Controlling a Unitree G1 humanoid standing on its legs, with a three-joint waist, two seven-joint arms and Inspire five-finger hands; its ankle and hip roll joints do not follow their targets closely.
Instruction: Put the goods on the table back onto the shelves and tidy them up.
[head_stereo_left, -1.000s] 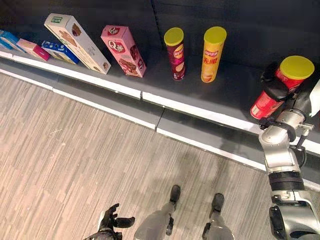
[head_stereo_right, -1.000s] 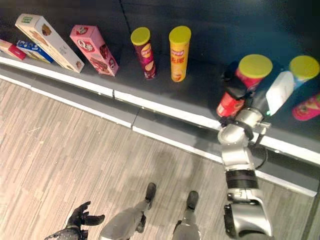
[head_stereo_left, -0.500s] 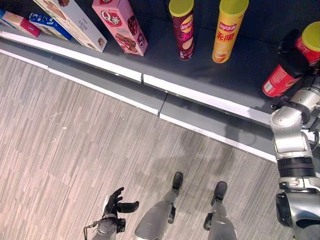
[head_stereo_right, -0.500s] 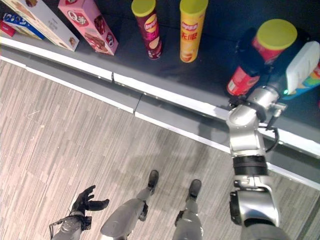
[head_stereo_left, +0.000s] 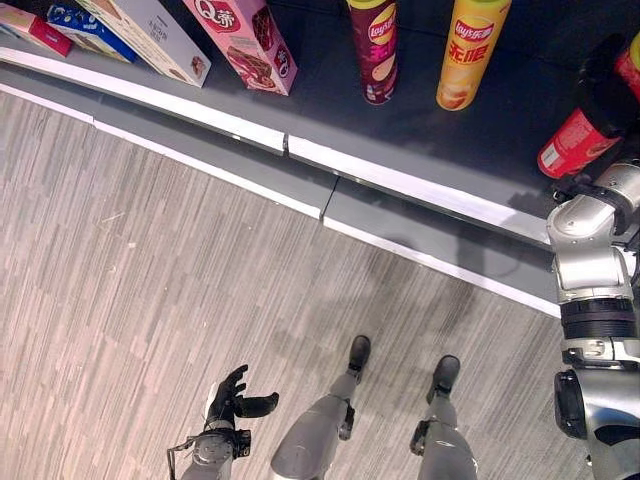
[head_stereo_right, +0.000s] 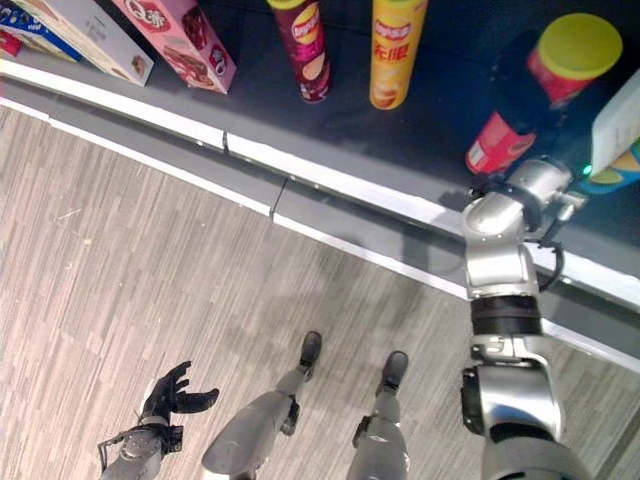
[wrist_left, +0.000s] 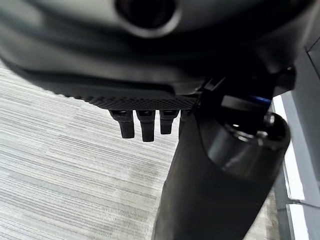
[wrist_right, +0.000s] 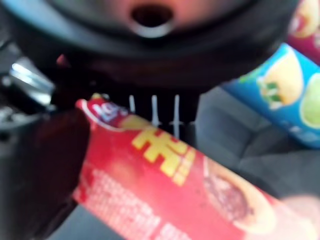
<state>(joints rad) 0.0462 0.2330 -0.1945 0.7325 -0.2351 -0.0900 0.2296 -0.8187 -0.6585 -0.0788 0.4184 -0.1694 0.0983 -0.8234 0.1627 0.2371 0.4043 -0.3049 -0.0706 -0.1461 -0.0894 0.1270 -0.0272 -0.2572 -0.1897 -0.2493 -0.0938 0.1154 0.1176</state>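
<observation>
A red chip can (head_stereo_right: 492, 142) with a yellow lid (head_stereo_right: 580, 45) is held upright over the dark shelf (head_stereo_left: 330, 110) at the far right. My right hand (head_stereo_right: 517, 82) is shut round the can's middle, and the right wrist view shows the red can (wrist_right: 165, 190) close up across the palm. I cannot tell whether its bottom touches the board. Next to it stands a blue can (wrist_right: 280, 95). My left hand (head_stereo_left: 232, 395) hangs low over the wooden floor, fingers (wrist_left: 142, 125) relaxed and empty.
Farther left on the shelf stand a yellow can (head_stereo_left: 468, 55), a maroon can (head_stereo_left: 378, 50), a pink box (head_stereo_left: 245, 45), a beige box (head_stereo_left: 150, 35) and small packs (head_stereo_left: 85, 25). White strips (head_stereo_left: 400, 185) edge the shelf front.
The whole picture has shifted, so the shelf now sits higher in view. My right hand keeps hold of the red can and has lowered it. The left hand has barely moved.
</observation>
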